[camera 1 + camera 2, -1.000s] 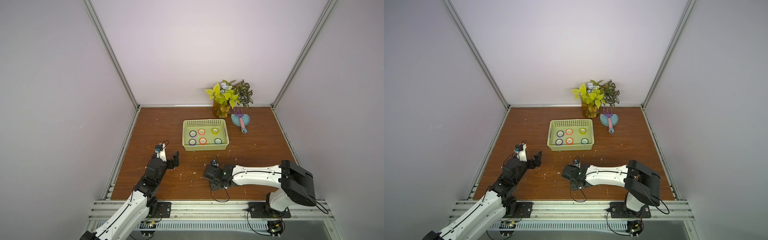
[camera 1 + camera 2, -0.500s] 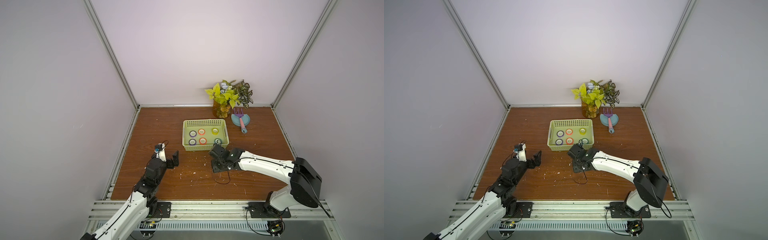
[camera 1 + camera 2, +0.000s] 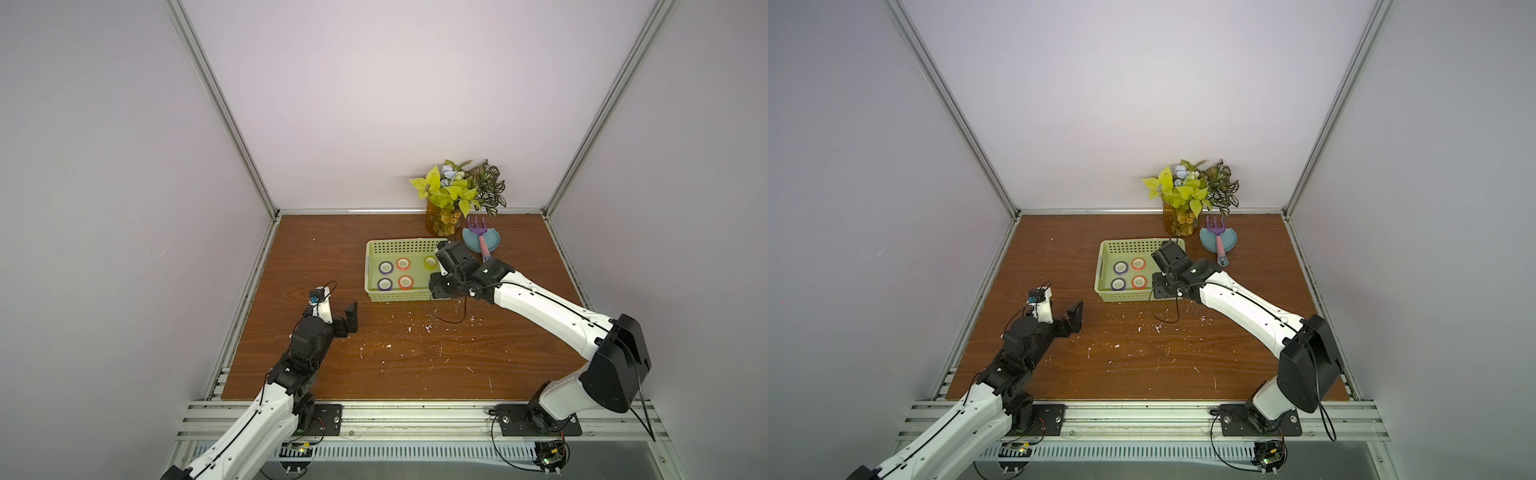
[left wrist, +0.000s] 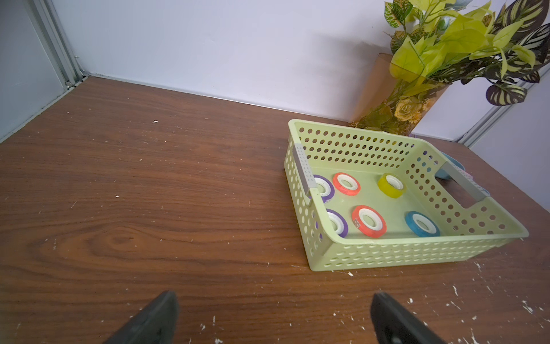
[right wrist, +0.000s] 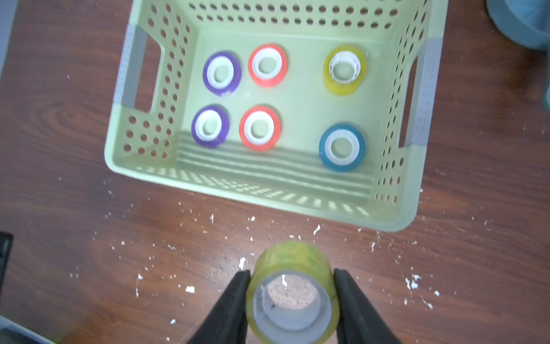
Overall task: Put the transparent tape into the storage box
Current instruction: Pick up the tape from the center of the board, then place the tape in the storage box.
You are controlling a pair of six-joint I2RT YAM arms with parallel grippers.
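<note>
The storage box (image 3: 399, 296) (image 3: 1125, 296) is a light green holed basket on the brown table. Several tape rolls lie flat in it: two purple (image 5: 221, 73), two orange-red (image 5: 268, 65), one yellow (image 5: 345, 70) and one blue (image 5: 342, 147). My right gripper (image 5: 291, 272) (image 3: 440, 286) is shut on a pale yellowish translucent tape roll (image 5: 293, 259). It holds the roll above the table just before the basket's near wall (image 5: 268, 190), by its front right corner. My left gripper (image 4: 275, 297) (image 3: 338, 309) stands open and holds nothing, to the basket's front left.
A vase of leafy plants (image 3: 442, 220) and a round blue dish (image 3: 492, 239) with a purple-and-pink garden fork (image 3: 482, 241) stand behind the basket at the back right. White crumbs (image 3: 426, 328) dot the table. A black cable loop (image 3: 446, 320) hangs under my right wrist.
My right arm has swung from near the table's front up to the basket's front right corner, carrying the roll. The left arm has stayed still and open.
</note>
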